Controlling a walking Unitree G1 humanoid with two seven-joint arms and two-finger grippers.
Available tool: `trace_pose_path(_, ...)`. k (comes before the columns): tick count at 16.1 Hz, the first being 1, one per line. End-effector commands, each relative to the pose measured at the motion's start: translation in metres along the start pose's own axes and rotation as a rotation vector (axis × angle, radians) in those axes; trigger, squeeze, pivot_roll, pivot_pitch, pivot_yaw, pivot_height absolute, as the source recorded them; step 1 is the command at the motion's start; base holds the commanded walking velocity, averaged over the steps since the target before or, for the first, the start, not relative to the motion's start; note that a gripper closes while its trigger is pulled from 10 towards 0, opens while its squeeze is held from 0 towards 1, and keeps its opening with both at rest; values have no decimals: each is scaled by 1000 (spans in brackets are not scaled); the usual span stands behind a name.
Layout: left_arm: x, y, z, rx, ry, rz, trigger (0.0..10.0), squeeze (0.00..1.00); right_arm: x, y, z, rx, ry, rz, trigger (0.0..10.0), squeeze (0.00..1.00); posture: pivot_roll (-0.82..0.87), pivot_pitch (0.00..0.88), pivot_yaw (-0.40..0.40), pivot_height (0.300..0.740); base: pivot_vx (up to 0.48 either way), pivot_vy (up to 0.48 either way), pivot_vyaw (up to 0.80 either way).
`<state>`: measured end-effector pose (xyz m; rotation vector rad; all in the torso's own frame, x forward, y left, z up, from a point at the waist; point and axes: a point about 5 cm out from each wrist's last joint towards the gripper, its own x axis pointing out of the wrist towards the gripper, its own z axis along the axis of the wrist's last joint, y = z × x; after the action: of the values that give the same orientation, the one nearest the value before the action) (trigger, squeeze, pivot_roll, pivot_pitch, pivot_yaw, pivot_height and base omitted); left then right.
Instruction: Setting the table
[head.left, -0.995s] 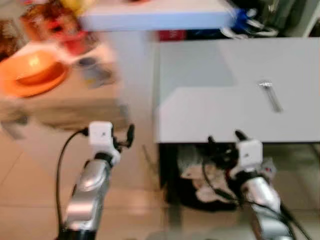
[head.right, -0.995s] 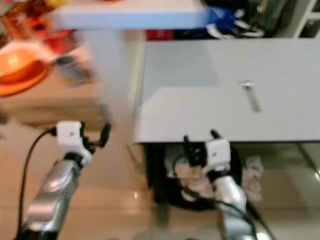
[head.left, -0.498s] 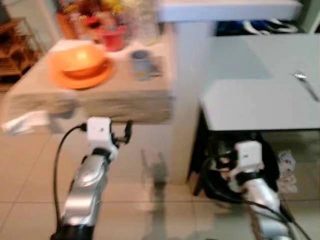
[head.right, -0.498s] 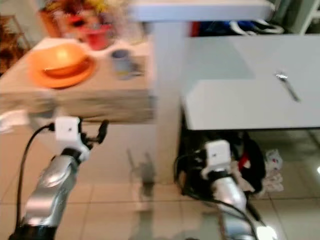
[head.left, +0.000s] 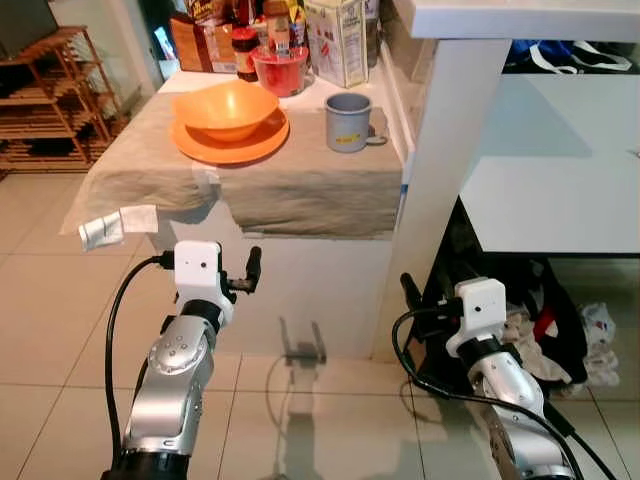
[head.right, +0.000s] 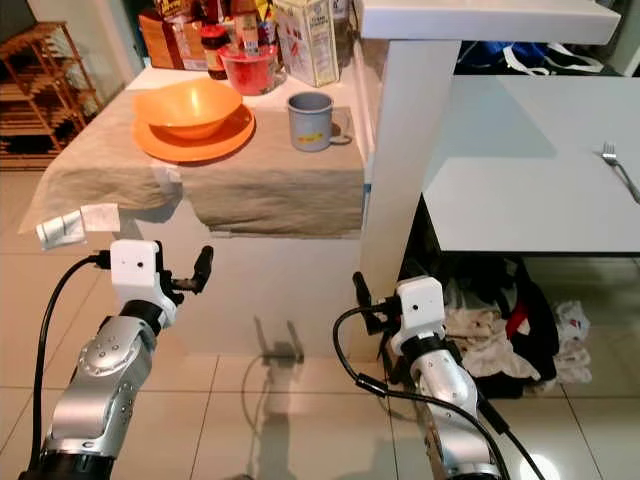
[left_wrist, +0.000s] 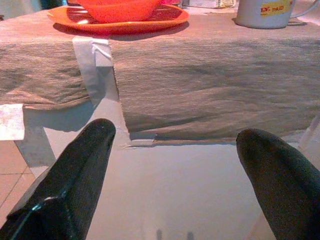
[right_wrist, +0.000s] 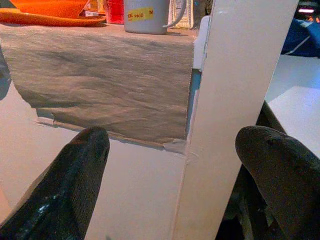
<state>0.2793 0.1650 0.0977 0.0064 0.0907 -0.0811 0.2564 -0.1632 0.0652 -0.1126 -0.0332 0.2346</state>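
Both arms are hanging out low in front of a cloth-covered counter, nothing in either one. The left gripper is sitting with its jaws spread wide and empty, pointing at the cloth's front drop; the orange bowl is resting in the orange plate up past the jaws on the countertop, well apart from them, roughly in line with the left finger. A strip of tape is holding the cloth edge just beyond that same finger. The grey mug is standing upright beside the plate, up and beyond the jaws toward the right finger. The right gripper is also gaping open, holding nothing, and it's facing the white post at the counter's corner, with the mug above and beyond its jaws. A fork is lying on the grey table, off past the right gripper's outer side and well apart. Behind the bowl there's a red cup and a carton, plus what look like jars, hard to tell. Clothes are piling up under the table.
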Motion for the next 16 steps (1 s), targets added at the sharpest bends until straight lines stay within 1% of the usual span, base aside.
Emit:
trace_pose_path(1, 0, -1, 1, 8, -7, 2, 10000, 0, 2, 1, 2, -10, -13, 9, 10000, 0, -100, 0, 62, 736, 307, 368, 0)
trace_pose_path(3, -1, -2, 1, -15, -10, 8, 10000, 0, 5, 3, 5, -14, -26, 20, 10000, 0, -100, 0, 59, 736, 139, 405, 0)
trace_pose_path(5, 0, -2, 1, -12, -15, 14, 10000, 0, 6, 3, 7, -15, -30, 21, 10000, 0, -101, 0, 57, 736, 0, 424, 0)
trace_pose_path(7, 0, -4, 2, 6, -24, 8, 10000, 0, 6, 1, 7, -15, -31, 15, 10000, 0, -102, 0, 56, 736, 0, 426, 0)
trace_pose_path(9, 0, -6, 5, 29, -37, -5, 10000, 0, 5, 2, 7, -17, -33, 15, 10000, 0, -101, 0, 56, 736, 289, 381, 0)
trace_pose_path(10, 3, -7, 9, 50, -46, -12, 10000, 0, 6, 2, 10, -15, -44, 3, 10000, 0, -99, 0, 58, 736, 480, 0, 0)
trace_pose_path(14, 7, -9, 13, 73, -53, -32, 10000, 0, 11, 1, 15, -14, -57, -18, 10000, 0, -99, 0, 58, 736, 480, 0, 0)
trace_pose_path(16, 8, -10, 13, 68, -50, -33, 10000, 0, 11, 2, 15, -21, -49, -13, 10000, 0, -98, 0, 56, 736, 480, 0, -616)
